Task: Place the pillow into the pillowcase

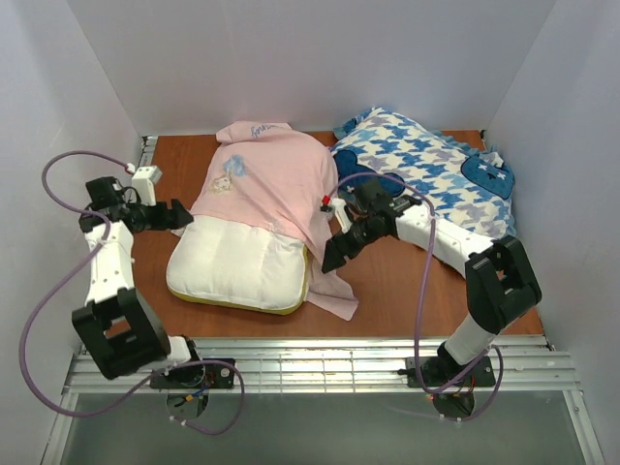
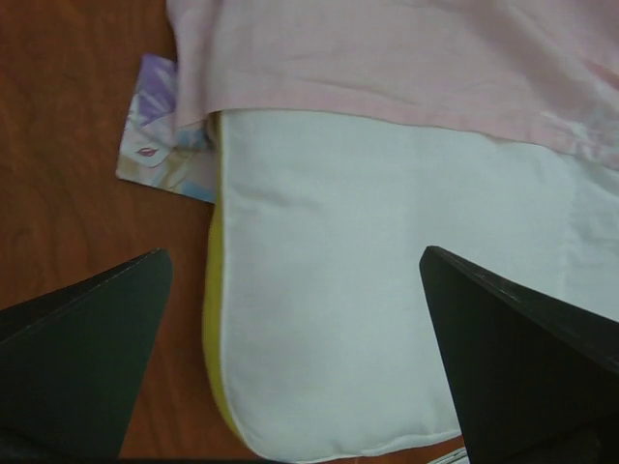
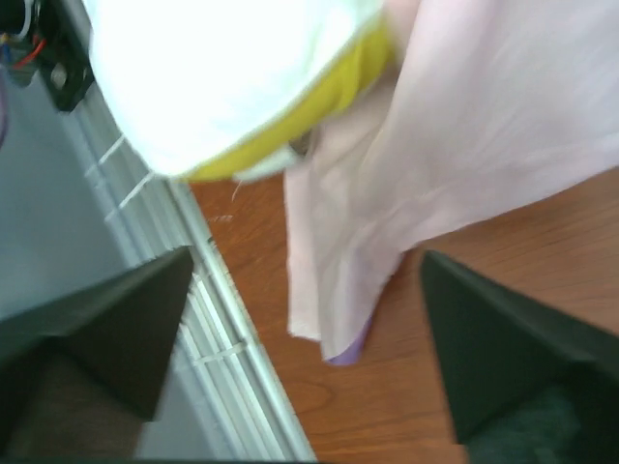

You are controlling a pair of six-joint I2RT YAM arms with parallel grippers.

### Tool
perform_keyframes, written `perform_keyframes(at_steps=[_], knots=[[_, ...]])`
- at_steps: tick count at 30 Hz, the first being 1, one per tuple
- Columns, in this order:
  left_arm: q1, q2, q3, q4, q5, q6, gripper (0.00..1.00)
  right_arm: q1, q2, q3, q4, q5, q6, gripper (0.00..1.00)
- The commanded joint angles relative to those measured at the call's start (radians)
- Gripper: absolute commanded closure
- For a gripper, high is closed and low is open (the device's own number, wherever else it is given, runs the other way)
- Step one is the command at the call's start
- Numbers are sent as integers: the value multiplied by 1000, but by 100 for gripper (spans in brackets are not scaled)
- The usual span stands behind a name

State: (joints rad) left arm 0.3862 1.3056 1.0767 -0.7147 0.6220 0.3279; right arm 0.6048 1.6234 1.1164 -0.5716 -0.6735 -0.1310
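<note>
The white pillow [image 1: 237, 268] with a yellow side edge lies on the brown table, its far part under the pale pink pillowcase [image 1: 271, 184]. My left gripper [image 1: 177, 215] is open at the pillow's left far corner, jaws wide over the white pillow [image 2: 368, 290] and its yellow edge. A purple printed flap of the pillowcase [image 2: 160, 150] sticks out beside it. My right gripper [image 1: 332, 254] is open above the pink pillowcase flap [image 3: 426, 184] at the pillow's right side; the pillow's corner [image 3: 222, 77] shows there.
A blue-and-white houndstooth cushion [image 1: 426, 165] lies at the back right, behind my right arm. A metal rail [image 1: 320, 354] runs along the table's near edge and shows in the right wrist view [image 3: 222, 338]. White walls enclose the table.
</note>
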Motion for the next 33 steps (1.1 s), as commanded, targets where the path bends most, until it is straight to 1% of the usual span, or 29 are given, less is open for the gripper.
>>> perform_keyframes(at_steps=[1,4,5,6,7,8,10,11,12,13,14,16,19,22,24,25,26,27,28,29,30,31,32,33], knots=[[106,107,106,-89,71,125,2,9,1,303,-172,184,-180,2],[123,164,153,-101,102,119,2,47,71,481,-154,271,-121,2],[125,170,152,-82,104,111,2,103,105,605,-151,329,-101,1],[138,176,155,-72,108,106,2,139,181,661,-146,363,-85,1],[149,181,160,-69,143,97,2,176,223,713,-145,392,-90,1],[163,190,169,-78,166,89,2,249,316,834,-136,467,-91,1],[215,225,204,-118,237,63,2,330,416,961,-132,491,-101,1],[233,236,215,-132,258,57,2,354,516,1068,-116,541,-104,1],[267,245,221,-144,280,56,2,374,561,1123,-108,561,-111,1],[273,254,226,-150,280,48,2,409,597,1152,-94,578,-116,2],[279,253,224,-152,274,49,2,426,646,1165,-77,606,-114,1],[284,232,197,-128,249,51,2,461,676,1148,-33,588,-104,1],[284,212,161,-83,199,42,2,489,746,1057,38,621,-107,1],[284,221,157,-91,188,62,2,494,828,1039,24,670,-142,1],[284,215,140,-86,180,60,2,495,907,1034,-14,719,-177,1],[284,212,135,-74,180,62,2,494,926,1005,-49,709,-183,4],[284,208,123,-66,179,57,2,490,943,967,-60,689,-191,15],[284,205,118,-51,174,53,2,484,946,898,-71,651,-196,47],[284,202,112,-42,176,46,2,483,946,864,-82,626,-197,62],[283,204,106,-34,179,45,2,478,935,840,-91,597,-199,85],[278,213,100,-28,171,43,2,471,920,817,-99,565,-194,98],[273,219,94,-11,160,42,2,454,853,760,-102,478,-193,99],[254,225,92,-6,154,46,2,445,805,738,-85,430,-188,99],[238,245,88,1,139,54,2,432,746,705,-55,383,-130,99]])
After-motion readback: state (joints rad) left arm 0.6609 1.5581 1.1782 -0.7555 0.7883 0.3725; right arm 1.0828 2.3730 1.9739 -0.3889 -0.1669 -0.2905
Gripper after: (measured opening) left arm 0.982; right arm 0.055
